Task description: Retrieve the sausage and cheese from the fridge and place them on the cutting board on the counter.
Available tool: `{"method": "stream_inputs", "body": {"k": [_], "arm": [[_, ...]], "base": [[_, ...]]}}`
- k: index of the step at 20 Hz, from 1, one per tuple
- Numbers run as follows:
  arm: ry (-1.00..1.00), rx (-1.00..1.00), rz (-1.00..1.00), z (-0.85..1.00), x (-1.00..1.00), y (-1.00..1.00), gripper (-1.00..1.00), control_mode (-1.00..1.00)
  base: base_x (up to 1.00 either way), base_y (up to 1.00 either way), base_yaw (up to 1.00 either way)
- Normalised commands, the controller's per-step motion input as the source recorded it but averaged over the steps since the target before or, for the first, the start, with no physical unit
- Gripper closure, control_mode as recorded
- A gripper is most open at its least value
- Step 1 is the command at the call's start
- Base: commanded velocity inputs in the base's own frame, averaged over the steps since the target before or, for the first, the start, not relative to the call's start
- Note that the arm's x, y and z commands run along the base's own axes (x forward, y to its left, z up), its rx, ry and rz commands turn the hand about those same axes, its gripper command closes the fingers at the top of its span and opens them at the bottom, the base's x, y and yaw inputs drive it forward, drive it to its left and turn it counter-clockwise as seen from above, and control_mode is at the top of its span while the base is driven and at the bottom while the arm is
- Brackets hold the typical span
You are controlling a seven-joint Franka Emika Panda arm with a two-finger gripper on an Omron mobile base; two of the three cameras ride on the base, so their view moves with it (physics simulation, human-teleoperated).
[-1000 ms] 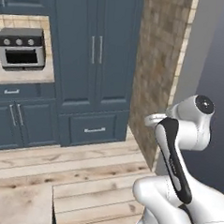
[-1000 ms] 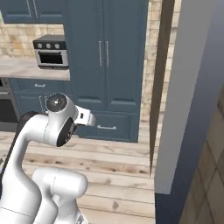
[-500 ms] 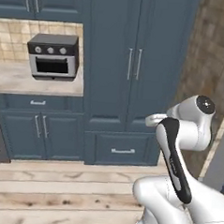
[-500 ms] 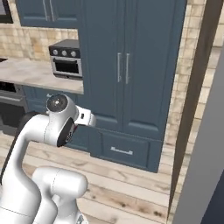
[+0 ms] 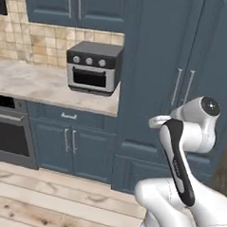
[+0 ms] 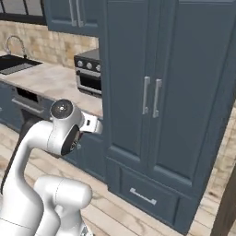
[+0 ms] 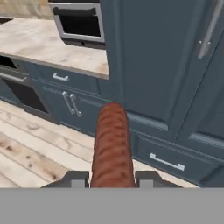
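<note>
The gripper, clamped on the sausage, is in the carrying step; next it likely needs to reach the counter on the left and find the cutting board.

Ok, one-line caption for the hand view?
Gripper holding the sausage, facing blue cabinets and the counter.

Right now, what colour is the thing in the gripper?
Dark reddish-brown: the sausage, clearest in the hand view.
</note>
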Motion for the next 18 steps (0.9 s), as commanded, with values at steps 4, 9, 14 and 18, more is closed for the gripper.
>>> {"method": "stream_inputs", "body": {"k": [4,9,14,18], "arm": [[0.0,0.0,0.0,0.0,0.0,0.0,1.0,1.0],[0.0,0.0,0.0,0.0,0.0,0.0,1.0,1.0],[0.0,0.0,0.0,0.0,0.0,0.0,1.0,1.0],[0.0,0.0,0.0,0.0,0.0,0.0,1.0,1.0]], "base": [[1.0,0.0,0.52],[1.0,0.0,0.51],[1.0,0.0,0.53],[1.0,0.02,0.54]]}}
